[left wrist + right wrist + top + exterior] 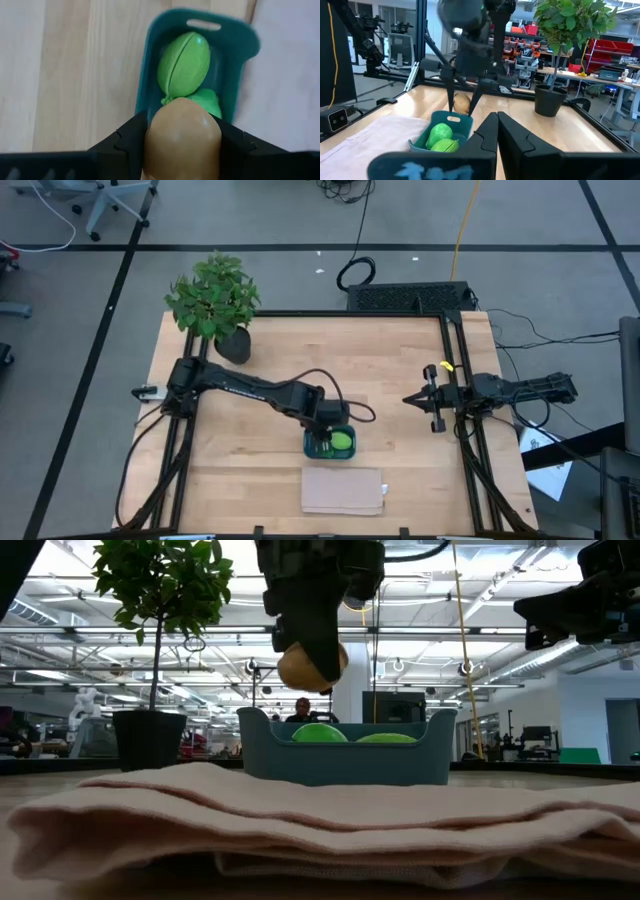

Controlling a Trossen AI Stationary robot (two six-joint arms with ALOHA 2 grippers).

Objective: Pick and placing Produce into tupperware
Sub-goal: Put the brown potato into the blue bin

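Left wrist view shows your left gripper [182, 150] clamped on the orange-tan produce [182, 137], poised above the tupperware [240, 75] — both green pieces [183, 64] already lie inside. Release off-centre and it may bounce off them, over the low wall.

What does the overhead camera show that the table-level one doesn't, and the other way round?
Only the overhead view shows the whole wooden table. Only the table-level view shows the orange-tan item gripped above the tupperware, and the room behind. Both show the left gripper, the green produce, the folded cloth and the potted plant.
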